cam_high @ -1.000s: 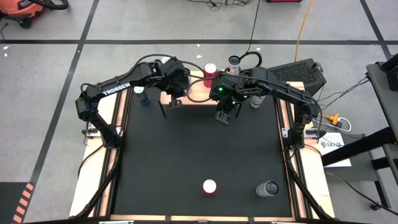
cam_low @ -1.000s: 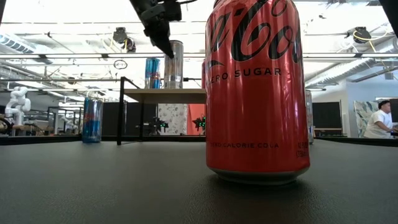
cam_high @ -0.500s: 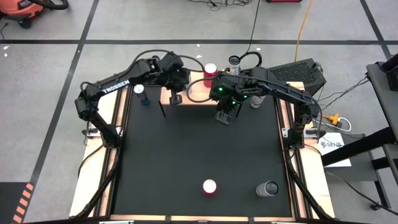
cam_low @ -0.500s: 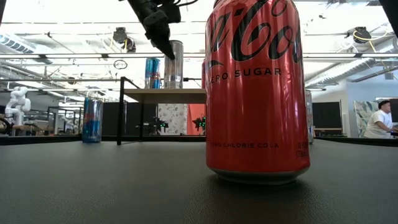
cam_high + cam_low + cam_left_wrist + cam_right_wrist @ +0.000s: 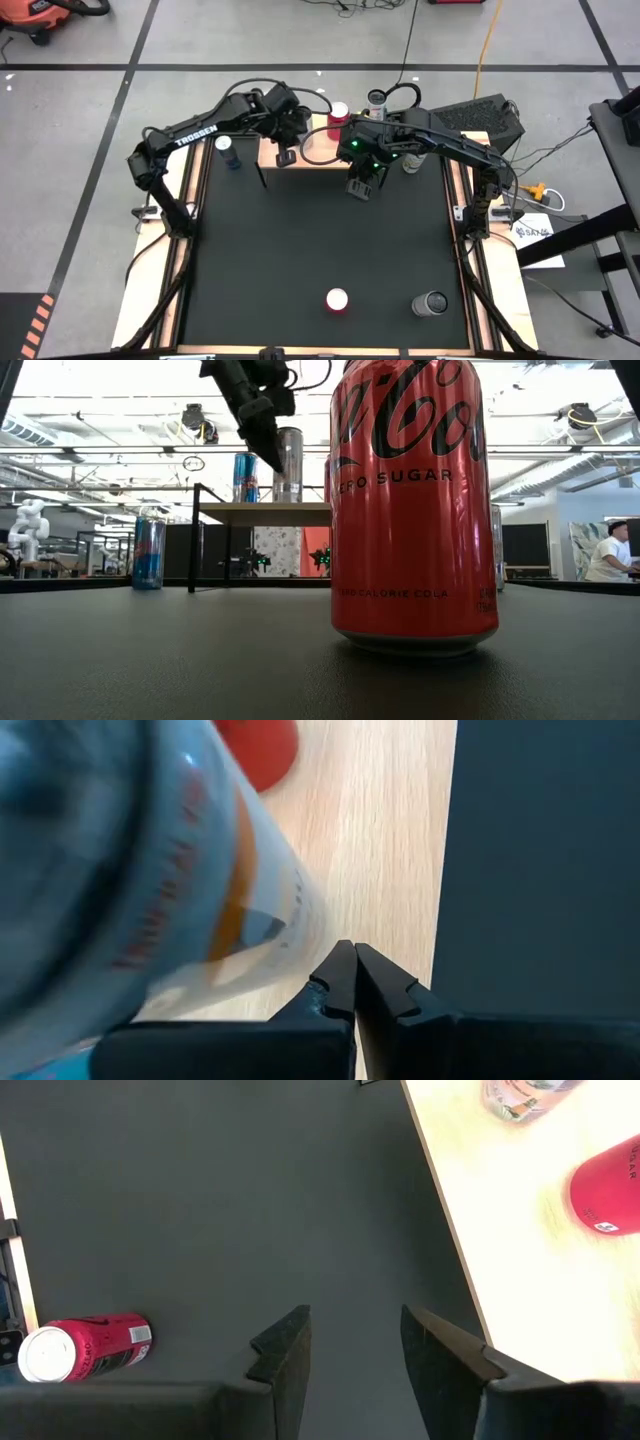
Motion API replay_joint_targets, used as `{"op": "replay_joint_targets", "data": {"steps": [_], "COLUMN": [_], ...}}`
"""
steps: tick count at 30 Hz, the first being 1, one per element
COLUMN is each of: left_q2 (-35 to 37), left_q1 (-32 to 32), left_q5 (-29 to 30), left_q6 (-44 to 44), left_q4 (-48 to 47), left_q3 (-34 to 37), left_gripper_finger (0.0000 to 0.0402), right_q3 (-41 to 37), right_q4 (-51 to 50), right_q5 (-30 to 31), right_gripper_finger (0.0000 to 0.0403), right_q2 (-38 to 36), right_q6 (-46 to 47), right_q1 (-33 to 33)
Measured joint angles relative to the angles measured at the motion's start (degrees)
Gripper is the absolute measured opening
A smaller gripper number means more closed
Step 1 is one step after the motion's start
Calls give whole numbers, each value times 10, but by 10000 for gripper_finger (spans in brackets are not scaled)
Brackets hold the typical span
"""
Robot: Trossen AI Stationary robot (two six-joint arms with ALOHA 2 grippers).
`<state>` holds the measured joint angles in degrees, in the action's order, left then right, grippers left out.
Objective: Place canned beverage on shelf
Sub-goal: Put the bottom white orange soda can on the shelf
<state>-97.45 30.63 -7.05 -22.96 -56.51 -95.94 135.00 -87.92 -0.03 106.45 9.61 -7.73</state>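
Light-wood shelf (image 5: pixel 300 148) already carries a silver can (image 5: pixel 288 463) beside my closed, empty left gripper (image 5: pixel 355 982); a red can (image 5: pixel 337 300) far from it remains.

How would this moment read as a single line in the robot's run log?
left gripper: shut, empty, over shelf beside silver can | right gripper: open, empty, above mat | red can: upright, near edge

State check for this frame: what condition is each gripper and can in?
Left gripper: shut, empty, above the shelf next to the silver can.
Right gripper: open, empty, above the table in front of the shelf.
Silver can: upright on the shelf.
Coke can: upright on the table, not shelved.
Blue can: upright on the table beside the shelf.
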Motion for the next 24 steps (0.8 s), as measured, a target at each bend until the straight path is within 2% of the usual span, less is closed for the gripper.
{"op": "replay_joint_targets", "data": {"steps": [5,18,24], "left_q2": [-20,-14,-14], "left_q1": [0,-5,-8], "left_q5": [0,-5,-46], "left_q6": [0,-4,0], "left_q4": [0,20,36], "left_q3": [0,0,0], "left_gripper_finger": [1,1,0], "right_q3": [0,0,0], "right_q4": [0,0,0], "right_q5": [0,0,0], "right_gripper_finger": [144,144,144], "right_q2": [0,0,0], "right_q6": [0,-9,-9], "right_q1": [0,0,0]}}
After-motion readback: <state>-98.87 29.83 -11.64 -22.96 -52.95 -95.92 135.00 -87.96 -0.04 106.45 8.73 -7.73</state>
